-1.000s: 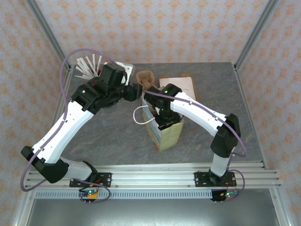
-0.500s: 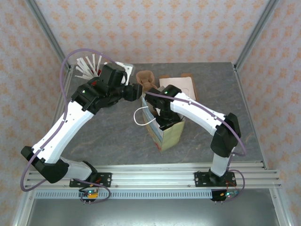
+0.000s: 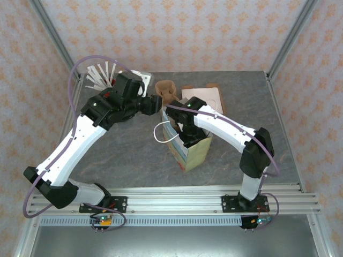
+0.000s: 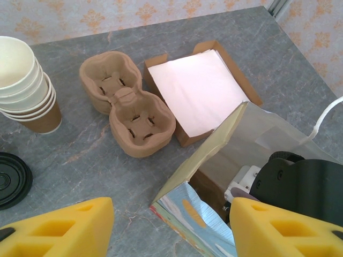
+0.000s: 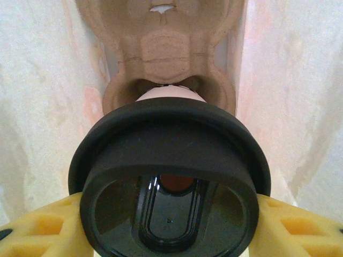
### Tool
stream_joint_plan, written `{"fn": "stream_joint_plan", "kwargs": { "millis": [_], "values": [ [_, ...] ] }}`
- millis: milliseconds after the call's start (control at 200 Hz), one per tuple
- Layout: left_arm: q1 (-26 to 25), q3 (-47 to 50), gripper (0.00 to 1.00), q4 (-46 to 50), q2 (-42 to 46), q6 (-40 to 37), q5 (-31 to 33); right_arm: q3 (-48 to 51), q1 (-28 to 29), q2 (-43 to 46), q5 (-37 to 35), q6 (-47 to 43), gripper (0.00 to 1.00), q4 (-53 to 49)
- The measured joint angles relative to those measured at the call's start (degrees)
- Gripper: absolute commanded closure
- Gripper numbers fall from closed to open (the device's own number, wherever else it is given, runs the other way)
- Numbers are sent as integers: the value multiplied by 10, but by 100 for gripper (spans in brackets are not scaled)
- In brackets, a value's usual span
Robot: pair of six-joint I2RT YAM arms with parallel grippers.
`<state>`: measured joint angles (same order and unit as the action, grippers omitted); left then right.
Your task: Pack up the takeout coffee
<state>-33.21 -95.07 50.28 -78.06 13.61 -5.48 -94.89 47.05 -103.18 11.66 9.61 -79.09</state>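
The right pincer (image 5: 169, 227) is clenched on the coffee (image 5: 169, 176), a yellow finger on each side just under the black lid. It hangs inside the bag (image 3: 197, 152), which stands about mid-worktop (image 3: 128, 155). Deeper in the bag lies a carrier (image 5: 161, 48), its nearer pocket almost straight below the cup.

To do this well, I judge the cup should go down plumb and slowly into that pocket, clear of the paper walls close on both sides. It should be let go only once its base is seated; whether it already touches the carrier I cannot tell. The grip should stay level, so the lid is not squeezed loose.

The left pincer (image 4: 171, 214) is released, its fingers wide apart by the bag's far-left rim and pinching nothing. Steadying that rim would likely keep the mouth open for the withdrawal. Toward the far edge lie a spare carrier (image 4: 126, 110), a box (image 4: 201, 88), stacked cups (image 4: 24, 85) and a loose lid (image 4: 10, 179).

Since a second ago the right arm has sunk slightly. The bag and its handle loop have shifted a touch to the right. The left arm has not moved.
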Motion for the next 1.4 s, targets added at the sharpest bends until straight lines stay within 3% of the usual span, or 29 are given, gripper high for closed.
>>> {"fn": "stream_joint_plan", "kwargs": {
  "millis": [961,1161,1401],
  "values": [
    [0,8,40,0,11,0,0,36,-11,-1,4,-9,61,42],
    [0,8,40,0,12,0,0,35,-11,-1,4,-11,54,41],
    [0,8,40,0,16,0,0,26,-11,-3,4,-12,35,34]
  ]
}}
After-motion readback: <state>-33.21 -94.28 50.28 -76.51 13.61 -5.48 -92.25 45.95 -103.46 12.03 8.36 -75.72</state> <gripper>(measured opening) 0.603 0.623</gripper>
